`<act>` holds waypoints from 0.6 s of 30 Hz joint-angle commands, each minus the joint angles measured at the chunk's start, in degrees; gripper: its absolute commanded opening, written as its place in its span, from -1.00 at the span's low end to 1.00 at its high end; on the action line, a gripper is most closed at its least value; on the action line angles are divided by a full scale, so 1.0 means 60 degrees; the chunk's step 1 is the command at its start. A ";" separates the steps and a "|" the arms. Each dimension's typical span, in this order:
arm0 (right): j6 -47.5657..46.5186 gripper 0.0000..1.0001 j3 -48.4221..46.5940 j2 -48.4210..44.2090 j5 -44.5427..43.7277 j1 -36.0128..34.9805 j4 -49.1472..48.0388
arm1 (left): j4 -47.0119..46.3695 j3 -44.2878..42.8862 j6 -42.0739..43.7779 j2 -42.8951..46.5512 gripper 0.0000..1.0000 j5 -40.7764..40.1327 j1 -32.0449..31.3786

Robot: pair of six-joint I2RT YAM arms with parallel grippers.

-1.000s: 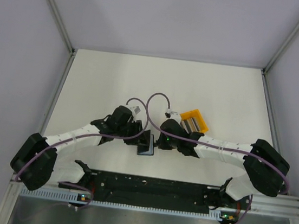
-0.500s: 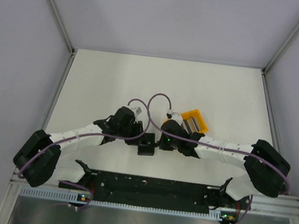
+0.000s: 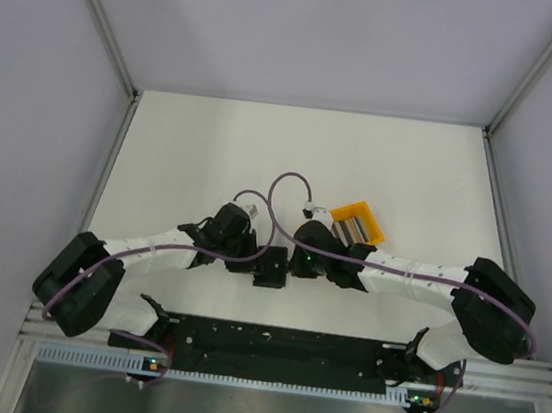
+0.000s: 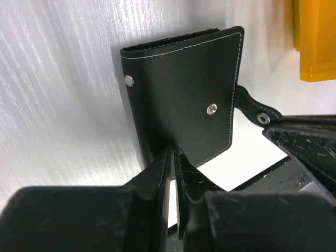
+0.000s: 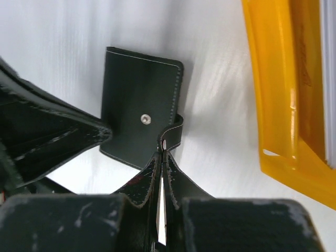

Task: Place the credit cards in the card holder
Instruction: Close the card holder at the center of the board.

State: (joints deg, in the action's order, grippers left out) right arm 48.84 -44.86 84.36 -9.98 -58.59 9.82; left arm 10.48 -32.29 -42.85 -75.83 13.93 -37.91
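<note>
White tabletop (image 3: 213, 148) fills the overhead view, closed in by pale lilac walls and an aluminium frame. From 8 o'clock the left arm reaches in, and its left gripper (image 3: 252, 261) meets the black card holder (image 3: 271, 266), which lies toward the table's 6 o'clock edge, between the two wrists. From above the holder is only a small dark square. The left wrist camera shows much more: grained black leather with pale stitching, three metal snap studs (image 4: 211, 109), and the fingers drawn nearly together, pinching the cover's lower edge at 6 o'clock of that picture.

At the holder's 3 o'clock side a closing strap (image 4: 252, 107) runs out toward the right gripper (image 3: 287, 263). Both wrist views show that grip: the jaws are closed on the strap's end, right at its snap.

At 1 o'clock from the holder, a little apart, sits the orange plastic bin (image 3: 373, 231). The credit cards (image 3: 351, 226) stand inside it, silvery and dark stripes from above. In the right wrist view only pale edges show at the frame's 3 o'clock border.
</note>
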 commanded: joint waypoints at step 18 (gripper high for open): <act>-0.0654 -0.78 -0.1708 0.1044 0.0652 -0.0255 0.0179 | -0.0194 0.0197 0.0140 -0.0033 -0.84 -0.0476 -0.0229</act>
State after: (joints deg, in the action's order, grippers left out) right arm 47.00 -52.14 92.27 -7.25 -59.90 11.68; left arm 8.36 -31.92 -42.89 -77.23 12.99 -38.85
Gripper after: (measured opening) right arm 0.069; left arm 0.077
